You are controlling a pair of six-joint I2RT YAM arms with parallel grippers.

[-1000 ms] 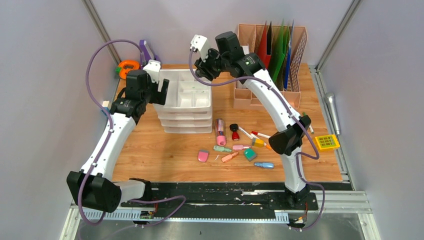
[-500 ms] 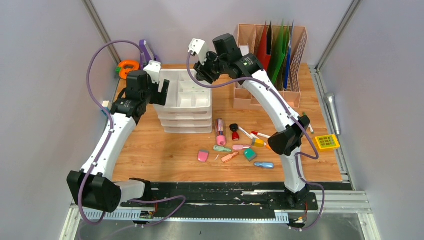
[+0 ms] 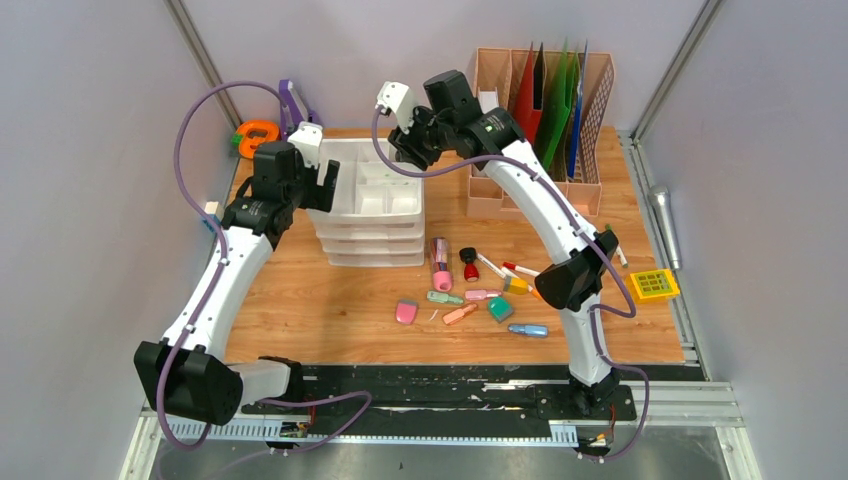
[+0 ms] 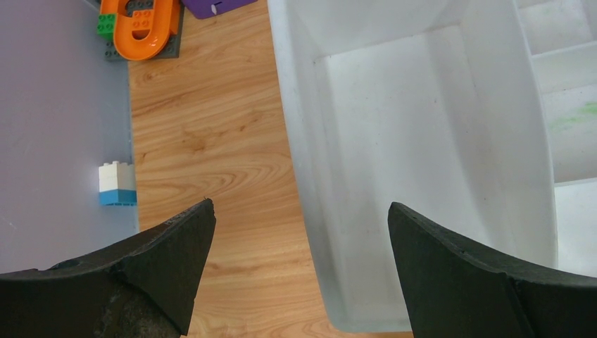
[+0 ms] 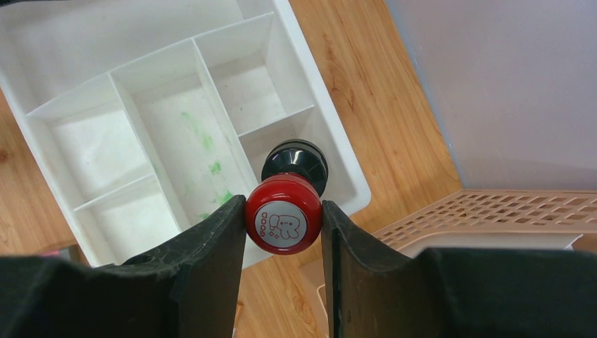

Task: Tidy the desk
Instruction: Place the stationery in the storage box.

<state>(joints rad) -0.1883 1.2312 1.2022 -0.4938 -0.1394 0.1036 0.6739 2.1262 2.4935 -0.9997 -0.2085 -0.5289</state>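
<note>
Above tray (image 5: 91, 148) corner, right claw (image 5: 283, 211) pinching red stamp (image 5: 284, 224)

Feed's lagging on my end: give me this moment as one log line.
right gripper: shut on stamp, over tray | left gripper: open, empty, at tray edge | desk: small items loose

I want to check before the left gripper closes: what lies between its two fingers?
The left wrist view shows the side wall of the white tray and a strip of bare desk.
</note>
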